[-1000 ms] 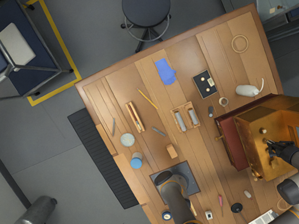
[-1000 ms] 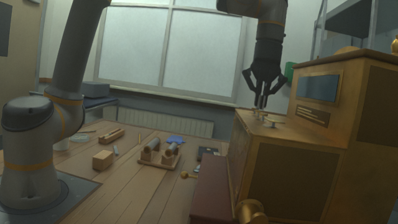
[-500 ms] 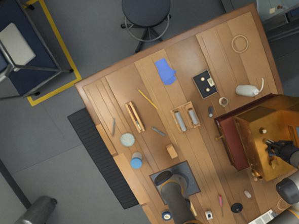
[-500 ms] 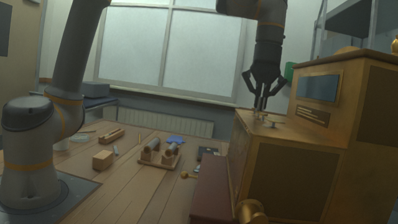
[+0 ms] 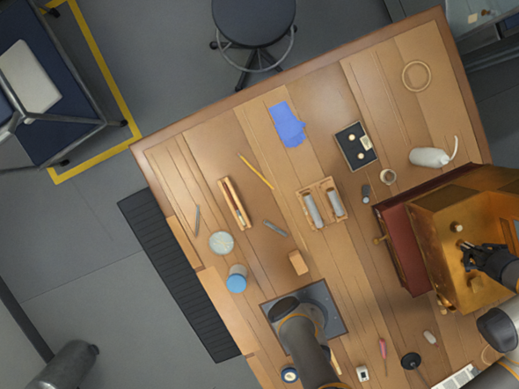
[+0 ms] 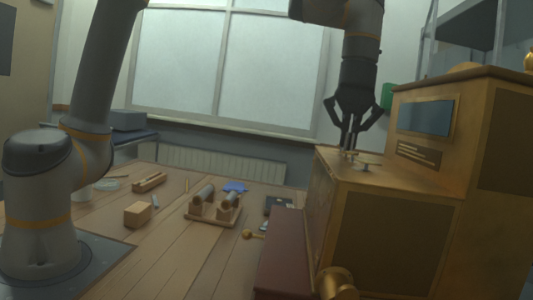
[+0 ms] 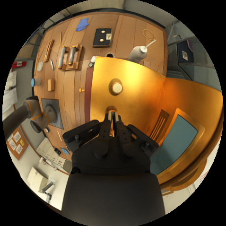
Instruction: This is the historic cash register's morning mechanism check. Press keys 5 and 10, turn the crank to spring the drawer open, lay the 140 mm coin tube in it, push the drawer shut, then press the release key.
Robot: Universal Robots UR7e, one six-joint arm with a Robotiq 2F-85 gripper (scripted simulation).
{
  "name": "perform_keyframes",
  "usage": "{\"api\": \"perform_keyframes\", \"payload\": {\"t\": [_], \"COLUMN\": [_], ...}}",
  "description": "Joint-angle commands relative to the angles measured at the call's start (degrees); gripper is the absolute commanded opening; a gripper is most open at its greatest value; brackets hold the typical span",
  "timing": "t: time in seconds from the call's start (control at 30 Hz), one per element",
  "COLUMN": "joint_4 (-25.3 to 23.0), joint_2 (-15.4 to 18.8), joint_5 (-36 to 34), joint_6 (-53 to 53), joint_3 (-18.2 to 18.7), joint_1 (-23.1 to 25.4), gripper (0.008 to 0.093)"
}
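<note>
At the right end of the workbench stands the brass cash register (image 5: 471, 233) (image 6: 399, 200) (image 7: 141, 94). Its dark red drawer (image 5: 400, 246) (image 6: 287, 250) has a small brass knob. On its sloped key deck, one round key (image 5: 456, 227) (image 7: 117, 88) stands free. My gripper (image 5: 465, 250) (image 6: 349, 146) (image 7: 113, 115) is shut, holds nothing, and points down onto a second round key (image 7: 111, 109). A square key (image 5: 475, 283) sits further along the deck. Two grey coin tubes (image 5: 312, 210) (image 5: 335, 202) (image 6: 203, 194) lie in a wooden cradle at mid-table. The crank (image 6: 333, 279) is at the register's near side.
My arm's base (image 5: 307, 311) is bolted to the table's front edge. A wooden block (image 5: 298, 262), pencil (image 5: 255, 171), blue cloth (image 5: 288, 125), white bottle (image 5: 430, 156), tape roll (image 5: 387, 176) and a dark tray (image 5: 355, 146) lie scattered. A stool (image 5: 252, 16) stands beyond the table.
</note>
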Motion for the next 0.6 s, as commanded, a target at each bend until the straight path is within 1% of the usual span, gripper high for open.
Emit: {"api": "perform_keyframes", "payload": {"t": [0.0,0.57], "joint_4": [0.0,-0.8], "joint_2": [0.1,0.2], "joint_5": [0.0,0.0], "joint_6": [0.0,0.0], "joint_3": [0.1,0.9], "joint_1": [0.0,0.0], "gripper": [0.013,0.013]}}
